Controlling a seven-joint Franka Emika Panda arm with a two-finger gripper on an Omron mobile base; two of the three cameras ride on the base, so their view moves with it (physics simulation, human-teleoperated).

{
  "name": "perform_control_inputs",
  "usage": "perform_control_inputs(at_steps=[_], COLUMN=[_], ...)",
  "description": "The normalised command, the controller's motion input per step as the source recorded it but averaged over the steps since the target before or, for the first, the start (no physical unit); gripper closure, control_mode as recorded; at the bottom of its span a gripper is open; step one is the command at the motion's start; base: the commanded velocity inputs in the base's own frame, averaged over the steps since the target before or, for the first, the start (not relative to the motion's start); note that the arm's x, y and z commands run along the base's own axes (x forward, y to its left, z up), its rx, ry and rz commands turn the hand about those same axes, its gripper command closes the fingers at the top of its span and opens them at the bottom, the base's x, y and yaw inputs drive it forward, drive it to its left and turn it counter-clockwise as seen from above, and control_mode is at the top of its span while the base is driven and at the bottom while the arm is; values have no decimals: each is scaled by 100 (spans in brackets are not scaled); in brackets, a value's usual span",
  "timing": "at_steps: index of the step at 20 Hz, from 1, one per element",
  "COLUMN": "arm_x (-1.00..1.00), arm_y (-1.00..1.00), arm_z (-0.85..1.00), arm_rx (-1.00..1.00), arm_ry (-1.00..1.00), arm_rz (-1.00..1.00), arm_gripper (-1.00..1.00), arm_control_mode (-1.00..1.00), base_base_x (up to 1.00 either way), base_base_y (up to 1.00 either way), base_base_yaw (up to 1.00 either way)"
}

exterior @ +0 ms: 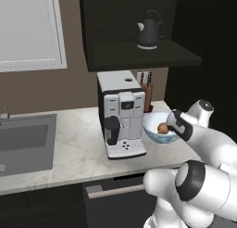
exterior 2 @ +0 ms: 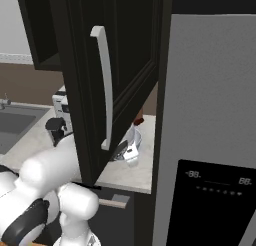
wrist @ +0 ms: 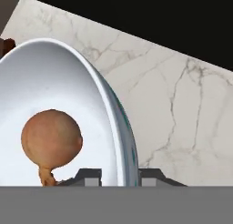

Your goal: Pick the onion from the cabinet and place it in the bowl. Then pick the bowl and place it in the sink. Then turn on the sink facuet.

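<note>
The bowl (exterior: 152, 122), white inside with a pale blue outside, is on the marble counter right of the coffee machine, tipped toward the camera. In the hand view its rim (wrist: 116, 123) runs between my two fingertips. The orange-brown onion (exterior: 162, 128) lies inside the bowl (wrist: 54, 82), and in the hand view the onion (wrist: 51, 139) is left of the rim. My gripper (exterior: 172, 125) is shut on the bowl's right rim, one finger inside and one outside (wrist: 120, 176). The sink facuet (exterior: 4, 114) stands at the far left behind the sink.
The sink (exterior: 23, 143) is set in the counter at the left. A coffee machine (exterior: 121, 113) stands between the sink and the bowl, with a knife block (exterior: 146, 90) behind it. A black kettle (exterior: 149, 31) sits in the cabinet above. An open dark cabinet door (exterior 2: 100, 80) and a fridge (exterior 2: 210, 140) fill the right base view.
</note>
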Motion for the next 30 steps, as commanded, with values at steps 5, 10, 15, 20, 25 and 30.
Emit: perform_control_inputs(at_steps=[5,10,15,20,25,30], arm_x=[-44,-73,-98,-100,-93,-72], arm_y=[0,0,0,0,6,14], arm_z=[97,99,82,77,90,100], arm_rx=[5,0,0,3,4,0], arm_ry=[0,1,0,0,-5,-7], arm_rz=[-10,-15,-18,-13,-2,0], arm_gripper=[100,100,100,100,100,100], arm_control_mode=[-100,-100,-100,-100,-100,-100], base_base_x=[0,0,0,0,0,0], base_base_y=[0,0,0,0,0,0], base_base_yaw=[0,0,0,0,0,0])
